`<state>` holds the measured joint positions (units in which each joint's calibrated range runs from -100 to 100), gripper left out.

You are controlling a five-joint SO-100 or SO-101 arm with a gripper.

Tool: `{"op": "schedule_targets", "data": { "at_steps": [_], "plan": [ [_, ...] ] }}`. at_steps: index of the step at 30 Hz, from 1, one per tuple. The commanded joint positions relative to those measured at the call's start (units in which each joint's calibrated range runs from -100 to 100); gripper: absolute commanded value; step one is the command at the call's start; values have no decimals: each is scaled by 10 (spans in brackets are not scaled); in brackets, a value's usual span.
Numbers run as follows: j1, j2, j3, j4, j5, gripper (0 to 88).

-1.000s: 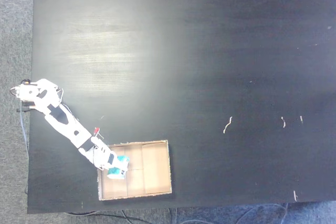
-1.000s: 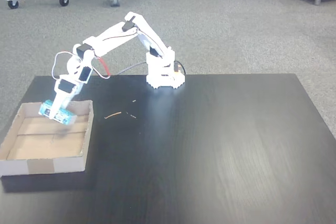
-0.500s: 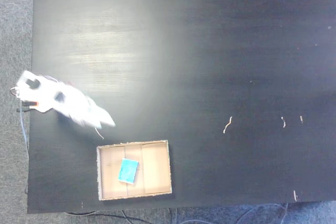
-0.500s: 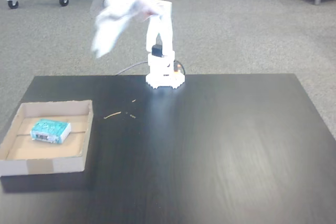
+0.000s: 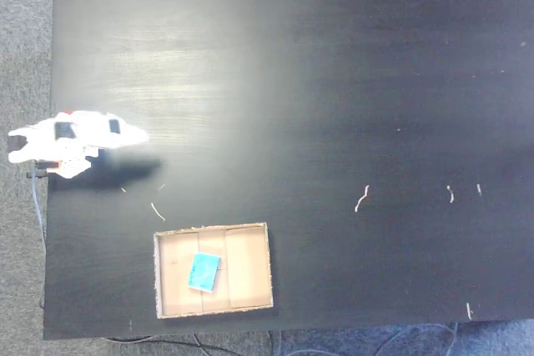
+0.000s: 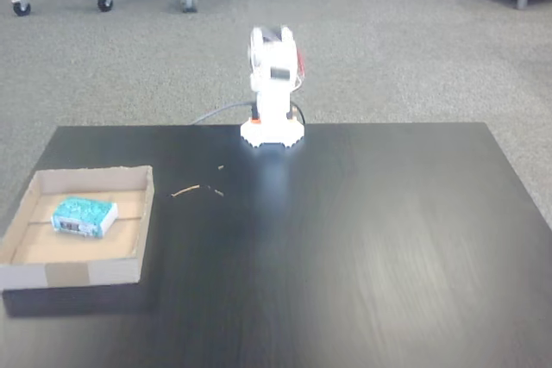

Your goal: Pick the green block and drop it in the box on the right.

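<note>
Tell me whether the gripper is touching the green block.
Apart. In both fixed views the green block lies in the box, while the arm is folded at its base.

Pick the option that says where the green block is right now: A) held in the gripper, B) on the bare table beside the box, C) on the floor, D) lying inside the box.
D: the green block lies flat on the floor of the box, seen in both fixed views, while the arm is folded back at its base, away from the box.
</note>
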<state>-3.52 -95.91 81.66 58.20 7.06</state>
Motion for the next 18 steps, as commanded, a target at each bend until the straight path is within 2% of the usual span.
{"op": "schedule_targets", "data": {
  "at_steps": [1, 5, 9, 11, 18],
  "plan": [
    [9, -21, 102, -68, 6, 1],
    [-17, -21, 114, -50, -5, 1],
    [-7, -21, 165, -138, -7, 1],
    [-12, -21, 182, -166, -32, 1],
    [-31, -21, 183, -110, -36, 1]
  ]
}}
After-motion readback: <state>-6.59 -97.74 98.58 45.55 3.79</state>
